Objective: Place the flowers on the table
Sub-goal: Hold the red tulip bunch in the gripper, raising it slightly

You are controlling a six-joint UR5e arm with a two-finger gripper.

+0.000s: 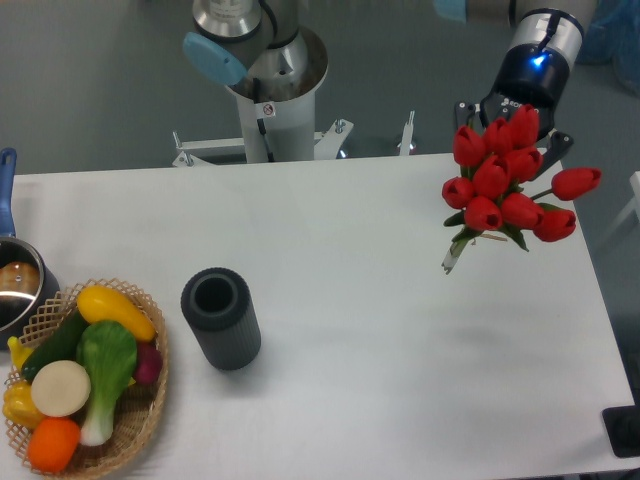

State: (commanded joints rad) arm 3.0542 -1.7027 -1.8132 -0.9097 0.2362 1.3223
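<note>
Camera view from above: we see a small sticker on the arm's pedestal (268, 108), too small to read. Our arm comes in from the top right, its wrist lit blue, with the gripper (510, 140) over the counter's (380, 290) far right corner. The flowers (505, 185) cover the jaws, so we cannot tell how wide they stand. Red blooms face up, stems slanting toward the counter. A dark cylinder (221, 318) stands beside a basket (140, 420) of vegetables.
</note>
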